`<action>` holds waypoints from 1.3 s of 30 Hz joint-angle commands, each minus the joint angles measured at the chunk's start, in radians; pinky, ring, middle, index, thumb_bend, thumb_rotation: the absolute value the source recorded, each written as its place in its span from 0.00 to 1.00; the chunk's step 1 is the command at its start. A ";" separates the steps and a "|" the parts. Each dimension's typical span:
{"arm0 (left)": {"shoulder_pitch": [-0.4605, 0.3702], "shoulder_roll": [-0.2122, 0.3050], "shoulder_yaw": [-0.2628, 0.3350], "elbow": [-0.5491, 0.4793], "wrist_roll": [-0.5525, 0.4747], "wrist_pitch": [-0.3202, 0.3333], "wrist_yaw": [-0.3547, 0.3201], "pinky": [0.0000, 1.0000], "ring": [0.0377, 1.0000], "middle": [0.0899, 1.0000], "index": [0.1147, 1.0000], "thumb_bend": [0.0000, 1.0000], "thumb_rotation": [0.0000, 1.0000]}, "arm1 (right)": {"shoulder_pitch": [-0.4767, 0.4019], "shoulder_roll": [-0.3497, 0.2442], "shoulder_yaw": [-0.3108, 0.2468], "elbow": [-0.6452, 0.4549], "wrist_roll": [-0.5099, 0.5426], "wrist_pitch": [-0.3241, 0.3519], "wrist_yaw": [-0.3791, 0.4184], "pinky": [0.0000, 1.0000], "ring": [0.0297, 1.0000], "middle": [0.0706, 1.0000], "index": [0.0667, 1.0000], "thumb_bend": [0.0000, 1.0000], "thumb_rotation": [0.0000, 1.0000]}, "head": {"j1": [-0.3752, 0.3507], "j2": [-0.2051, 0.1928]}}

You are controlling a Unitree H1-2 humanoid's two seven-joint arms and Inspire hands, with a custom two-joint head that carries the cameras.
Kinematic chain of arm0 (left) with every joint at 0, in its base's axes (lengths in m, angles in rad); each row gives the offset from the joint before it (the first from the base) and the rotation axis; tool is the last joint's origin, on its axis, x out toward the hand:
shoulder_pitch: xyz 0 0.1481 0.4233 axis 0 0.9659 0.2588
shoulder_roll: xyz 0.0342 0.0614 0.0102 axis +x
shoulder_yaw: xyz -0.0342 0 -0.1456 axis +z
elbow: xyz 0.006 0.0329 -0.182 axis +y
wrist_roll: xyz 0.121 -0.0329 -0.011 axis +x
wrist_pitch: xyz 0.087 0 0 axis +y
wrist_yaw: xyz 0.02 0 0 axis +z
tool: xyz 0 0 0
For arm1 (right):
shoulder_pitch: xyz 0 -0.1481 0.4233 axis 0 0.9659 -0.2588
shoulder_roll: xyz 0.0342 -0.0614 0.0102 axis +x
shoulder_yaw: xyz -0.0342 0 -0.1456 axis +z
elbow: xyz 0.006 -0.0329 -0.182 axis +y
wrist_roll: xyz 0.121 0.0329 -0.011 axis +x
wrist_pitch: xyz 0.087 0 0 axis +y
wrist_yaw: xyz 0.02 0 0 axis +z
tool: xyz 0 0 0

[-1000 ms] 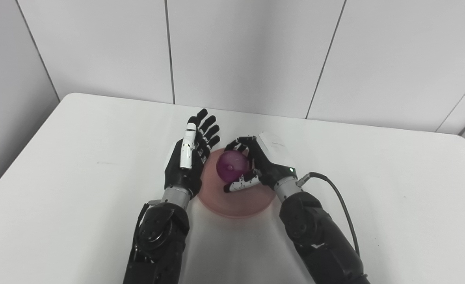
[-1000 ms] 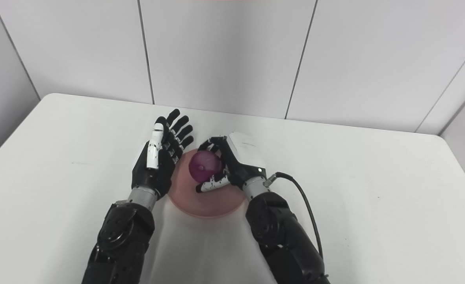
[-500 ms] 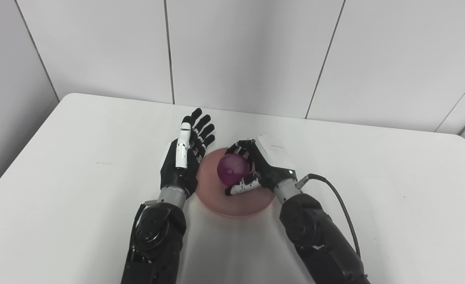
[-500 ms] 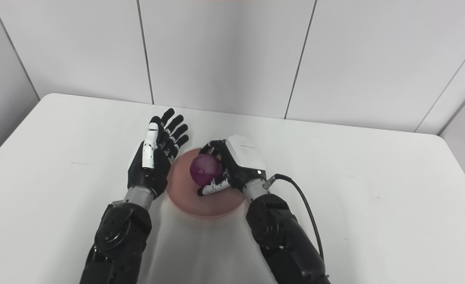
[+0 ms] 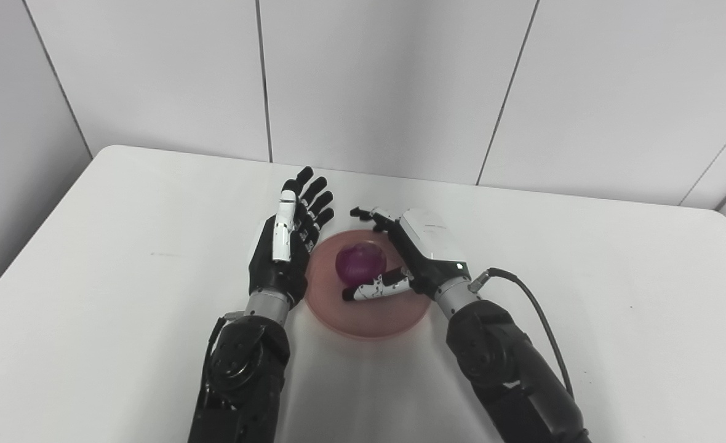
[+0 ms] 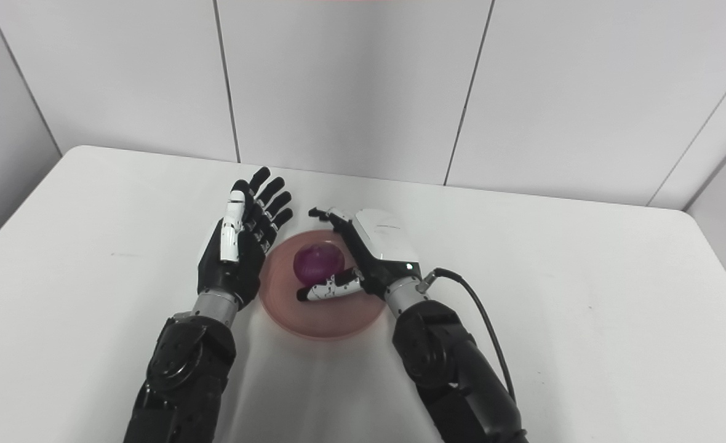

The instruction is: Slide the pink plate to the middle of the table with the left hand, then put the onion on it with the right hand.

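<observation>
On the pink plate (image 5: 369, 314) sits the onion (image 5: 357, 263), right hand (image 5: 409, 249) spread, seemingly released, left hand (image 5: 286, 246) splayed beside, plate's rim partly hidden.

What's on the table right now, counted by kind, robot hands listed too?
Plates: 1, pink plate
Onions: 1, onion, resting on the plate
Hands: 2, left hand and right hand, both open
Total: 4

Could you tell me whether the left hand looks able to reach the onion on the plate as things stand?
Probably yes: the open left hand is beside the pink plate, the onion lies near, though the right hand's thumb crosses in front.
</observation>
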 commanded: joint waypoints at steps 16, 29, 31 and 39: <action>-0.026 0.000 -0.006 -0.039 -0.002 -0.032 -0.010 0.92 0.92 0.92 0.91 0.42 1.00 | 0.012 -0.031 -0.069 -0.109 0.071 -0.103 -0.052 0.89 0.91 0.94 0.96 0.99 0.51 | -0.024 -0.008; -0.017 0.019 0.003 -0.037 -0.022 -0.039 -0.030 0.93 0.92 0.93 0.91 0.43 1.00 | 0.168 0.004 -0.323 -0.303 0.280 -0.024 -0.093 0.84 0.91 0.94 0.96 0.67 0.80 | -0.059 -0.018; -0.015 0.026 0.007 -0.035 -0.027 -0.042 -0.035 0.93 0.92 0.93 0.92 0.43 1.00 | 0.190 0.006 -0.356 -0.326 0.308 0.000 -0.085 0.83 0.91 0.94 0.96 0.58 0.86 | -0.066 -0.018; -0.002 0.048 0.023 -0.030 -0.038 -0.046 -0.041 0.93 0.92 0.93 0.92 0.44 1.00 | 0.293 0.080 -0.461 -0.365 0.483 0.050 -0.092 0.86 0.94 0.97 0.97 0.50 0.97 | -0.088 -0.020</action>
